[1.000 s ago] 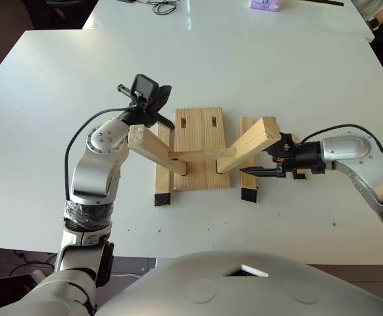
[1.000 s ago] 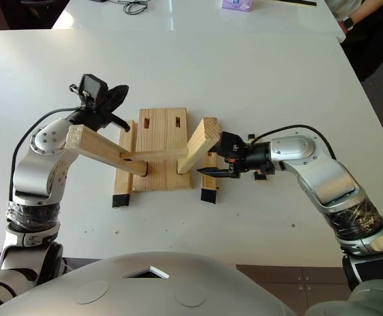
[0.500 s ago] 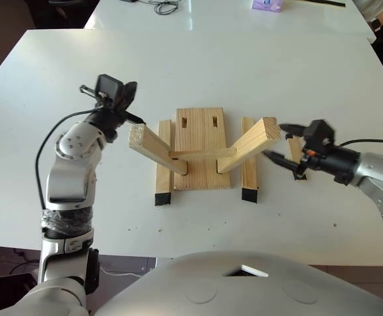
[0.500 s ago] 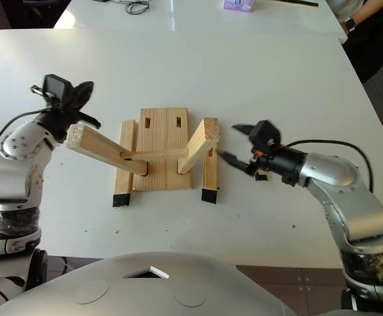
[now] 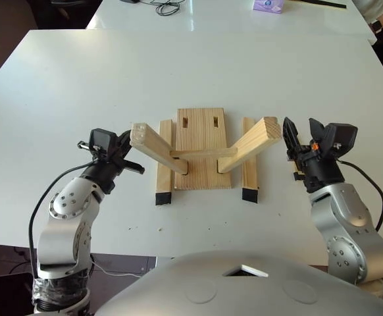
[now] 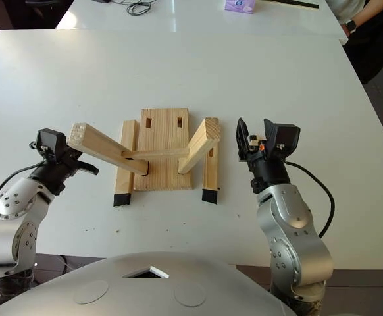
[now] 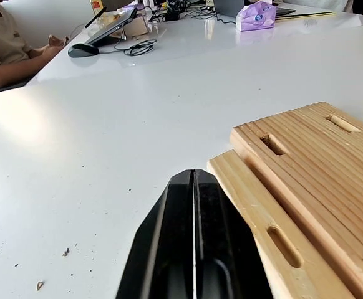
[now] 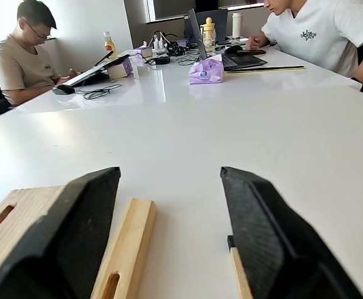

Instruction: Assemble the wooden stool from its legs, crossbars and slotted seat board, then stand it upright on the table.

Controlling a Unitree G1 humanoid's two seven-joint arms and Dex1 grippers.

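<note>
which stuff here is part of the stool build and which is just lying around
For the stool:
- slotted seat board
- two legs joined by a crossbar, resting on the board
- left loose leg, flat beside the board
- right loose leg, flat beside the board

Just lying about:
- purple tissue pack, far table
- cables, far table

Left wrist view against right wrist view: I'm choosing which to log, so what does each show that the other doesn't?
Left wrist view, not the right: the left gripper, shut, and the left flat leg. Right wrist view, not the left: the right gripper, open, the right flat leg and a small black-tipped piece. Both: the seat board, the white table and a purple pack.
</note>
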